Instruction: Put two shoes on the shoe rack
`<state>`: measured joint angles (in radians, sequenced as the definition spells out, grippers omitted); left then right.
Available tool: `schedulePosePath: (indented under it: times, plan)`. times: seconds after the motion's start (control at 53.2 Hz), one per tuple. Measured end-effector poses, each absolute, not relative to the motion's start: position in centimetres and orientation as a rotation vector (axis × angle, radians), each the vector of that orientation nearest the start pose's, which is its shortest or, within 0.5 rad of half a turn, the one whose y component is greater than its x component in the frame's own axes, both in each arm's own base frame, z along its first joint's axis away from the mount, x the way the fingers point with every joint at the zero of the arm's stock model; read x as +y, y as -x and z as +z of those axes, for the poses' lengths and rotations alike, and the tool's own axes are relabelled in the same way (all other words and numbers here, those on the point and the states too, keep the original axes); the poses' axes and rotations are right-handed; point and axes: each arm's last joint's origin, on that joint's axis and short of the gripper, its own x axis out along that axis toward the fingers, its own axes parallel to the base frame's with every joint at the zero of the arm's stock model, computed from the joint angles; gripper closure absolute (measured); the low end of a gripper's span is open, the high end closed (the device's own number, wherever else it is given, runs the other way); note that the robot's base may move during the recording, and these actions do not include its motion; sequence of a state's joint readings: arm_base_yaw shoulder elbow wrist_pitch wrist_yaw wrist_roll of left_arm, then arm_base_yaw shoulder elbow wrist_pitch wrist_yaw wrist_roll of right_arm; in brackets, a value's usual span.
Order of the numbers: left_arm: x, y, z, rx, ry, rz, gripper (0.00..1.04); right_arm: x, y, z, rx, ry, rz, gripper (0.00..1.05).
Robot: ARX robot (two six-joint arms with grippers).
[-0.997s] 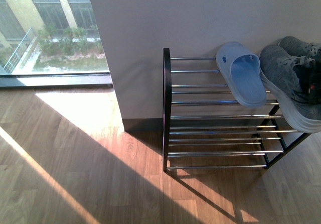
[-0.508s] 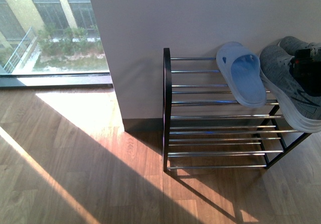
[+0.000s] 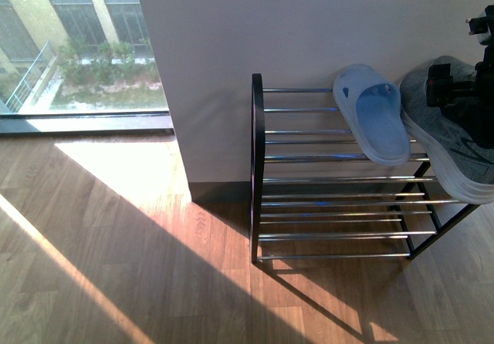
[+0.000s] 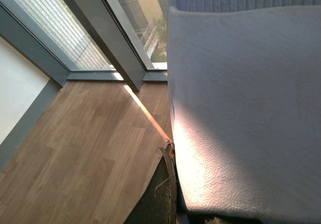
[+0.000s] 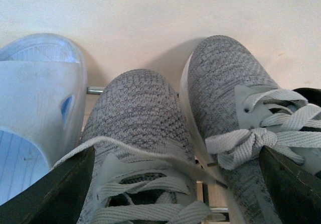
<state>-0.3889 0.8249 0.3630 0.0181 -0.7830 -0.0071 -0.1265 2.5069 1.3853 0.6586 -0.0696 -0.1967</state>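
Observation:
The shoe rack (image 3: 340,178) stands against the wall, its black side frame on the left. On its top bars lie one pale blue slide (image 3: 374,120) and a pair of grey sneakers (image 3: 444,139). My right gripper (image 3: 461,97) hovers open above the sneakers. Its wrist view looks down on both sneaker toes (image 5: 135,128) (image 5: 225,88) and the slide (image 5: 40,98), with its dark fingers (image 5: 65,189) spread wide and holding nothing. My left gripper (image 4: 200,184) is out of the front view. It is shut on a second pale blue slide (image 4: 241,98); one dark finger (image 4: 159,191) presses its edge.
A wooden floor (image 3: 116,267) with a sunlit patch spreads left of the rack. A floor-level window (image 3: 77,59) and its grey frame (image 4: 100,38) are at the far left. The white wall (image 3: 309,28) rises right behind the rack. The lower tiers (image 3: 332,220) carry no shoes.
In the front view my right gripper has moved further into view over the grey sneakers. The sneakers and the slide on the rack have stayed put.

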Motion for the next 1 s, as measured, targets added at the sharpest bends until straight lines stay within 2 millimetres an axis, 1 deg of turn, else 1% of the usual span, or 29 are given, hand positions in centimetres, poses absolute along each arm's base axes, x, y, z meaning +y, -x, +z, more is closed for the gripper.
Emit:
schedulePosePath:
  times: [0.056, 0.113, 0.151, 0.263, 0.301, 0.376, 0.47, 0.564, 0.64, 0.771, 0.884, 0.997]
  plan:
    - [-4.4, -16.2, 20.4, 0.371, -0.24, 0.389, 1.03, -5.7, -47.6, 2.1, 0.473, 0.142, -0.007, 0.21]
    - [-4.4, -16.2, 20.4, 0.371, -0.24, 0.389, 1.03, -5.7, -47.6, 2.1, 0.479, 0.135, -0.003, 0.28]
    - [-4.4, -16.2, 20.4, 0.371, -0.24, 0.389, 1.03, -5.7, -47.5, 2.0, 0.481, 0.132, 0.0, 0.25]
    - [-4.4, -16.2, 20.4, 0.371, -0.24, 0.389, 1.03, -5.8, -46.9, 2.2, 0.477, 0.114, 0.002, 0.1]
    - [-4.4, -16.2, 20.4, 0.371, -0.24, 0.389, 1.03, -6.0, -46.7, 2.4, 0.472, 0.106, 0.001, 0.07]
    - [-4.4, -16.2, 20.4, 0.371, -0.24, 0.389, 1.03, -6.3, -46.2, 2.8, 0.466, 0.096, -0.003, 0.09]
    - [-4.4, -16.2, 20.4, 0.371, -0.24, 0.389, 1.03, -6.8, -45.6, 3.8, 0.454, 0.085, -0.012, 0.09]
    - [-4.4, -16.2, 20.4, 0.371, -0.24, 0.389, 1.03, -7.4, -44.2, 5.5, 0.436, 0.075, -0.005, 0.09]
    - [-4.4, -16.2, 20.4, 0.371, -0.24, 0.389, 1.03, -7.7, -43.5, 6.0, 0.435, 0.07, 0.003, 0.09]
    - [-4.4, -16.2, 20.4, 0.371, -0.24, 0.389, 1.03, -8.1, -42.6, 5.7, 0.46, 0.062, 0.009, 0.09]
    - [-4.4, -16.2, 20.4, 0.371, -0.24, 0.389, 1.03, -8.6, -42.1, 4.5, 0.52, 0.044, 0.013, 0.09]
    - [-4.4, -16.2, 20.4, 0.371, -0.24, 0.389, 1.03, -9.0, -42.0, 3.7, 0.544, 0.035, 0.013, 0.09]
